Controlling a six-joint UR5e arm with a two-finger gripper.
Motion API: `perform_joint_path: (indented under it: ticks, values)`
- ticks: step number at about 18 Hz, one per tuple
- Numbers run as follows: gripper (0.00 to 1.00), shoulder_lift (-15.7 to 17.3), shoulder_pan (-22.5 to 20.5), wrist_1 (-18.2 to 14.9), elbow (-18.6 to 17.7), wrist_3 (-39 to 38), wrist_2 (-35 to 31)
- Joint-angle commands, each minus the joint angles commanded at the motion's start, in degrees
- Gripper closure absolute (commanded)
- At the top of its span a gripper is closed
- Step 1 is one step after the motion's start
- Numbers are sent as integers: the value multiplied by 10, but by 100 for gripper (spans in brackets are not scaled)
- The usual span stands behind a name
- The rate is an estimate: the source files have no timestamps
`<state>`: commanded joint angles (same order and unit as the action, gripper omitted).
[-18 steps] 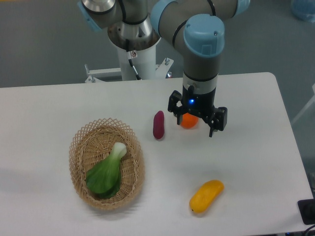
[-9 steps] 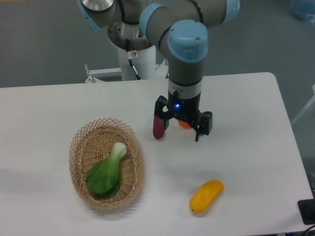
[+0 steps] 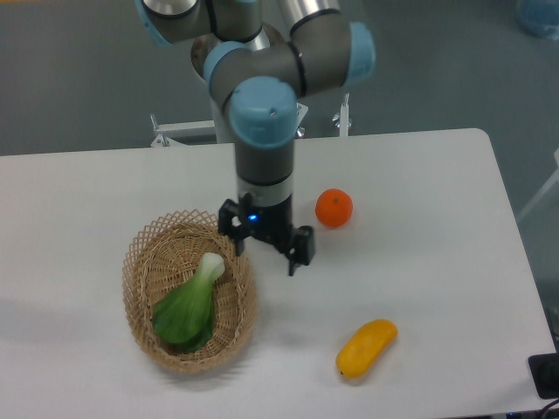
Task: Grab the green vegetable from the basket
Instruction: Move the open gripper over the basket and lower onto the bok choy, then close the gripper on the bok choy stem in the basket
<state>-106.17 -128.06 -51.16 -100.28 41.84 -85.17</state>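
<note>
Currently the vegetable [image 3: 190, 303] lies inside the basket [image 3: 140, 262], and nothing grips it. I note its pale stem end pointing up and to the right, toward the basket's far right rim, while its broad dark leaves spread toward the lower left of the bowl. It rests on the woven floor, tilted along that diagonal.

The basket sits on the left half of the table [image 3: 419, 279], its scalloped rim whole all the way round as far as I can see.

My gripper [image 3: 266, 251] hangs just beside the basket's upper right rim, over the table surface rather than over the bowl. Its two black fingers [image 3: 297, 249] stand apart with clear space between them and hold nothing. One finger sits close to the rim near the stem end; the other is further right, over bare table. A small blue light shows on the wrist above them. I cannot tell from this single view how high the fingertips are above the table.

The arm [image 3: 262, 131] rises from the gripper toward its base at the table's far edge.

An orange [image 3: 334, 208] sits on the table to the right of the gripper, apart from it. A mango [image 3: 366, 347] lies near the front edge, well apart from the basket.
</note>
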Motion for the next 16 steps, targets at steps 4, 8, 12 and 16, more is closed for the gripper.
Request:
perform_joint_path:
  ticks: [4, 8, 12, 16]
  values:
    - [0, -5, 22, 4, -27, 3, -2]
    - [0, -18, 40, 6, -42, 9, -7]
    - [0, -28, 49, 6, -47, 8, -15]
    - [0, -33, 52, 6, -57, 10, -25]
